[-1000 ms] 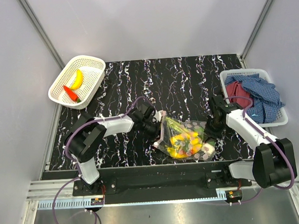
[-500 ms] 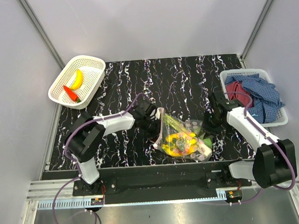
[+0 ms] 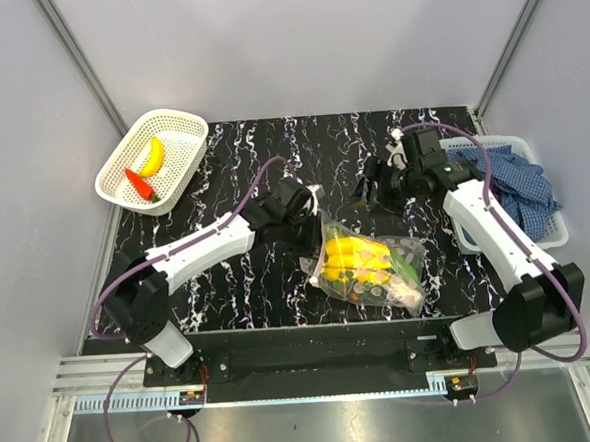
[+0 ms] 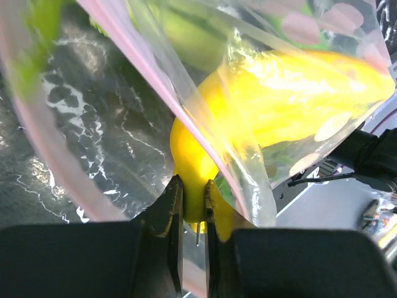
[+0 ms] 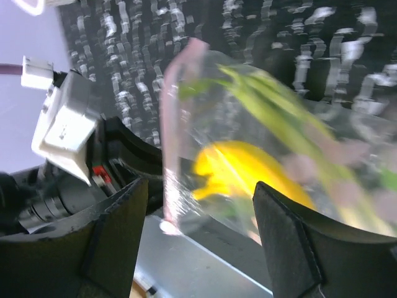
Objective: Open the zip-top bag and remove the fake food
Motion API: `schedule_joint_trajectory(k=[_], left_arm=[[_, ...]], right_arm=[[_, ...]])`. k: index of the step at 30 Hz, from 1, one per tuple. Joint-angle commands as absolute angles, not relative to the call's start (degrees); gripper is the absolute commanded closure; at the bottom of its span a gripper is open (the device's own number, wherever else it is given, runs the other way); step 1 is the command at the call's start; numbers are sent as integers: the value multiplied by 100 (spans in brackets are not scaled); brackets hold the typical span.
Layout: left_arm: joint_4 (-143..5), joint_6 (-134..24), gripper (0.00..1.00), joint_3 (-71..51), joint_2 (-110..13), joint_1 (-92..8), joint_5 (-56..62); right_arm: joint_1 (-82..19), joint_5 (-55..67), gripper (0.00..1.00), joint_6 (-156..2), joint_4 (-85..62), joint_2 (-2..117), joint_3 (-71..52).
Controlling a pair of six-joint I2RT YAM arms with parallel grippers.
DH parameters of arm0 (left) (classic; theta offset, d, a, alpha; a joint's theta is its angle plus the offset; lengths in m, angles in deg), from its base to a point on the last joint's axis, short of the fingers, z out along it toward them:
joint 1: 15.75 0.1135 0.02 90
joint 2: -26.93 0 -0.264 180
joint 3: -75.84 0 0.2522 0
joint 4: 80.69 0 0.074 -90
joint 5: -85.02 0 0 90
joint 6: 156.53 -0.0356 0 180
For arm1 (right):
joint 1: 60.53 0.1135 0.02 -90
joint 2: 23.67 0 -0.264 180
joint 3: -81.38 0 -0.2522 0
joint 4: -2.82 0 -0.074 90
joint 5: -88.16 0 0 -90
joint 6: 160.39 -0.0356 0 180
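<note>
Marbled table [image 3: 271, 162] — yellow toy food in left jaws

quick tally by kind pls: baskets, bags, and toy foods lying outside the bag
baskets: 2, left basket and right basket
bags: 1, zip-top bag
toy foods outside the bag: 2, banana and red chili
total: 5

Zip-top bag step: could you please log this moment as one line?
left gripper: shut on end of yellow fake food | right gripper: open, off the bag | fake food: inside bag
</note>
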State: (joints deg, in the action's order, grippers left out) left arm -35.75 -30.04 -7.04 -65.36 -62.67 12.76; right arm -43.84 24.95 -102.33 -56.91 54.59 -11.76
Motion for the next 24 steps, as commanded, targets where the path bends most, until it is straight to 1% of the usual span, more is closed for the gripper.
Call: schedule_joint_trajectory(k=[1,10,20,24], left_arm=[[-3283,-3155,100,-1209,-6254,-6409,760],[-2580,-3322,100,-1386,-6175,-6462,118],[-2316,-3401,100,-973,-6034,-6462,-102],[-2298,-3349,100,-762,-5955,-6462,-146]], right_arm=[[-4146,3094,23,-10914,-4628,5701,-1042],[-3548,2392,23,-10458,-5171,6675,-349],[-2951,1996,23,-9861,-5689,7810,329],[-2687,1558,23,-9605,-6077,8285,795]])
